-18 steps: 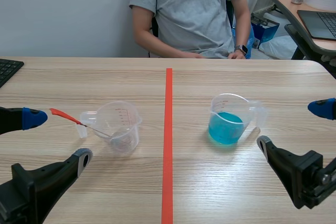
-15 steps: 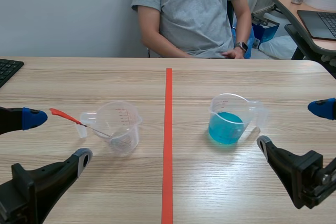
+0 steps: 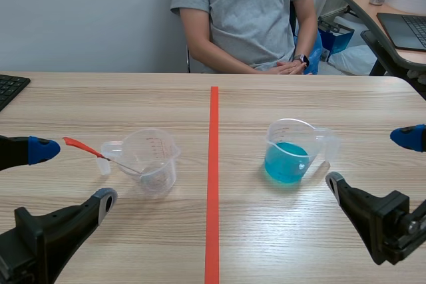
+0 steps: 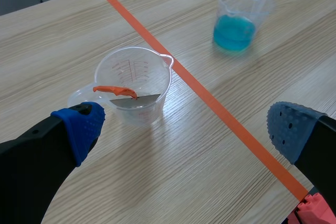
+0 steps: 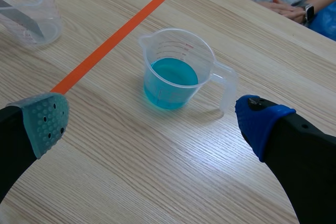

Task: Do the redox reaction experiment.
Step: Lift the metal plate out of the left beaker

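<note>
- The left jaws stand wide apart at the lower left of the scene view, clamped on nothing.
- A clear measuring cup (image 3: 158, 157) stands upright on the table (image 3: 133, 98), left of centre and left of the orange tape line (image 3: 213, 164).
- A spatula (image 3: 83, 146) leans in that cup. Its metal blade is inside, and its orange handle sticks out over the rim toward the frame's left, ending near the left arm's blue pad (image 3: 41, 149).
- A second cup (image 3: 289, 157), part filled with blue liquid, stands upright right of the line with its handle toward the right.
- The right jaws are spread apart at the lower right and hold nothing. The blue cup sits ahead of them, well clear of both pads.
- A person (image 3: 246, 11) sits at top centre, hands together at the table's far edge.
- A keyboard (image 3: 10, 88) shows at the left edge.
</note>
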`<state>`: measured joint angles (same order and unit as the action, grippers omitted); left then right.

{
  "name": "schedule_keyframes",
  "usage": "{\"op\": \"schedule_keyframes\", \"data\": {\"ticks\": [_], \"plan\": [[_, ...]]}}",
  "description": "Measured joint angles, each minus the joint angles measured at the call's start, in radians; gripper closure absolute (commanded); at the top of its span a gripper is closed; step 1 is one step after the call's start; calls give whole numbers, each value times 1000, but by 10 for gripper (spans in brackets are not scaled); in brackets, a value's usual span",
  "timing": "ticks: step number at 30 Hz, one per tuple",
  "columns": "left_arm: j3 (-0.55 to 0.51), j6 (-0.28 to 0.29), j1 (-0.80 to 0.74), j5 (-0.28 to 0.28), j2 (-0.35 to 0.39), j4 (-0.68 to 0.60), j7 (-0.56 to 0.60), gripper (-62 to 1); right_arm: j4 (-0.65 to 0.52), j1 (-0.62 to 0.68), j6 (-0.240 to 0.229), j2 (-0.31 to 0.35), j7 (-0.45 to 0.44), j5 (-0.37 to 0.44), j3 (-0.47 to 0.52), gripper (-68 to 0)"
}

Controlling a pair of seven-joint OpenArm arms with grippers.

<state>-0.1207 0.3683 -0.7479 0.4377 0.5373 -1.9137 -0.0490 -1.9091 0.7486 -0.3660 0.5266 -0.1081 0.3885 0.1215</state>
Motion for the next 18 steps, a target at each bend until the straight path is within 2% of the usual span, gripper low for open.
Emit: {"op": "schedule_keyframes", "data": {"ticks": [4, 7, 9, 14, 18], "plan": [[0, -20, -2, 0, 0, 0, 0, -623, 0, 0, -2, 0, 0, 0, 0, -679], [-16, -36, -24, 0, 0, 0, 2, -623, 0, 0, -38, 0, 0, -6, 0, -679], [-39, -47, -64, -13, 0, 0, 4, -623, 0, 0, -39, 0, 0, -6, 0, -679], [-126, -73, -208, -25, 0, 35, 109, -623, 0, -10, -46, 0, -3, -6, 0, -679], [-168, -73, -302, -22, -3, 142, 163, -623, 0, -60, -58, 0, -4, -18, 0, -679]]}}
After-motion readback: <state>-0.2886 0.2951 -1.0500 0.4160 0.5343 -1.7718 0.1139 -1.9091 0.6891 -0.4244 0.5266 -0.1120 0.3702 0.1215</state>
